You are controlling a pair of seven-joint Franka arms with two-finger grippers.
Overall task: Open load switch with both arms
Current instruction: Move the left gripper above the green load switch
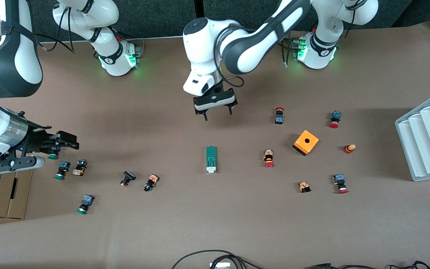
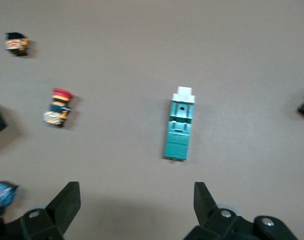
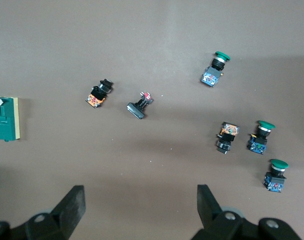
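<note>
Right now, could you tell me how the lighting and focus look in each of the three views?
Front view: even light, soft shadows under both arms, green glow at the bases, load switch sharp. Left wrist view: load switch slightly soft, the left tool blurred at the frame edge. Right wrist view: buttons crisp, the right tool dark and unfocused.

a robotics lab: two white arms [image 1: 237, 45] bolted at green-lit bases to a table [image 1: 215, 231] covered in brown paper, push buttons [image 1: 269, 158] scattered about, loose cables [image 1: 215, 257] at the edge, a white rack [image 1: 427, 138] alongside.
</note>
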